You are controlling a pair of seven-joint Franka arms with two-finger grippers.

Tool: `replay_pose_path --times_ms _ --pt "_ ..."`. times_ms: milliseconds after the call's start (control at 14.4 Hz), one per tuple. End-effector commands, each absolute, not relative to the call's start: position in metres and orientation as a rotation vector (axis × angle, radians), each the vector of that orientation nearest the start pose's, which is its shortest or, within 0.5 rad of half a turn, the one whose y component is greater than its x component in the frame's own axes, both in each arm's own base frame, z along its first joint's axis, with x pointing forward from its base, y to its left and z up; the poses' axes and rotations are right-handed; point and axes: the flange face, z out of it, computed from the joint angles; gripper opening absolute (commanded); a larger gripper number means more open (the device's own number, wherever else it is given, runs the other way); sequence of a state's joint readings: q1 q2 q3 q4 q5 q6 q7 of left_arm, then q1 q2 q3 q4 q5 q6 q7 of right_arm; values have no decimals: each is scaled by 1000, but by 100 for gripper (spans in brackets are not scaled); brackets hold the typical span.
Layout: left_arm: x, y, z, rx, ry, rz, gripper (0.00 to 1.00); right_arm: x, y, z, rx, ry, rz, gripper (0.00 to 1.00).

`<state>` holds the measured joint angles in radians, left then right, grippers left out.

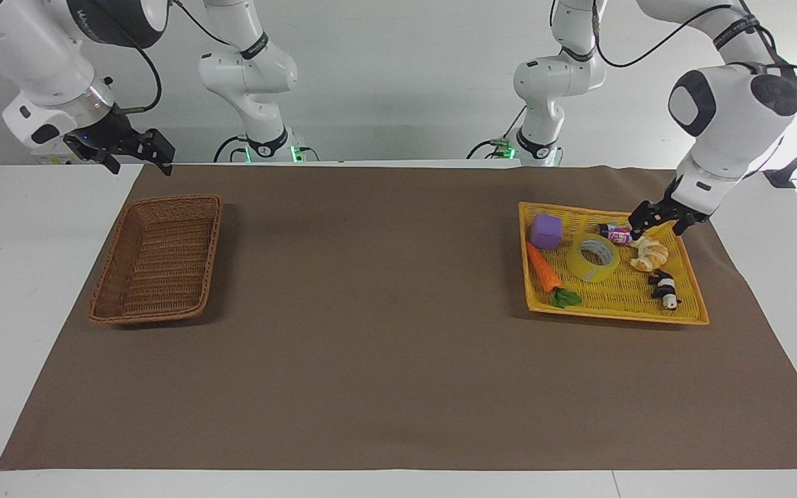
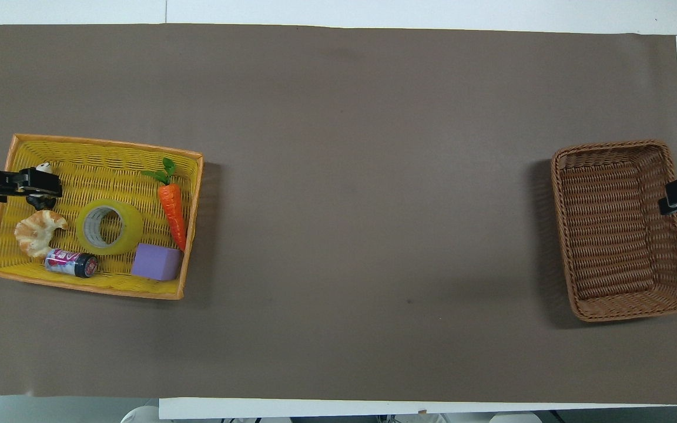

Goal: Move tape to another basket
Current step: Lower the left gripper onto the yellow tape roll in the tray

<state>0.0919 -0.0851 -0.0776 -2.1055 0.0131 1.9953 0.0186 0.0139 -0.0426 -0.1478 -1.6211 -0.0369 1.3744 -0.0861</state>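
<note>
The yellow tape roll [image 1: 593,257] lies flat in the yellow woven tray [image 1: 613,315] at the left arm's end of the table; it also shows in the overhead view [image 2: 109,226]. My left gripper [image 1: 658,221] is open and empty, raised over the tray beside the croissant and the small can, apart from the tape. In the overhead view the left gripper [image 2: 47,183] covers part of the panda. The brown wicker basket [image 1: 156,259] stands empty at the right arm's end [image 2: 620,229]. My right gripper [image 1: 139,158] is open and waits raised by that basket.
The tray [image 2: 103,144] also holds a purple cube [image 1: 546,231], a carrot [image 1: 544,270], a croissant [image 1: 649,254], a small can [image 1: 614,234] and a panda figure [image 1: 665,289]. A brown mat [image 1: 385,311] covers the table between tray and basket.
</note>
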Motion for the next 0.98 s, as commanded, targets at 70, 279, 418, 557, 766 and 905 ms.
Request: replay_pose_path --times_ms 70,279,418,557,766,905 --pt "502 8 415 -3118 7 27 100 507 -75 610 -3134 68 311 99" --pt "497 4 384 -3119 8 -44 100 507 -76 610 -3134 71 311 99" --pt "492 -3 370 -3120 37 -21 100 507 -76 610 -3134 71 311 99" --pt "485 -3 354 -3121 42 34 100 507 -75 610 -3134 68 311 99" --pt "481 -3 350 -3120 47 53 100 507 -75 610 -3134 68 311 99" --pt "481 1 347 -3121 38 49 100 507 -75 610 -3134 68 311 99"
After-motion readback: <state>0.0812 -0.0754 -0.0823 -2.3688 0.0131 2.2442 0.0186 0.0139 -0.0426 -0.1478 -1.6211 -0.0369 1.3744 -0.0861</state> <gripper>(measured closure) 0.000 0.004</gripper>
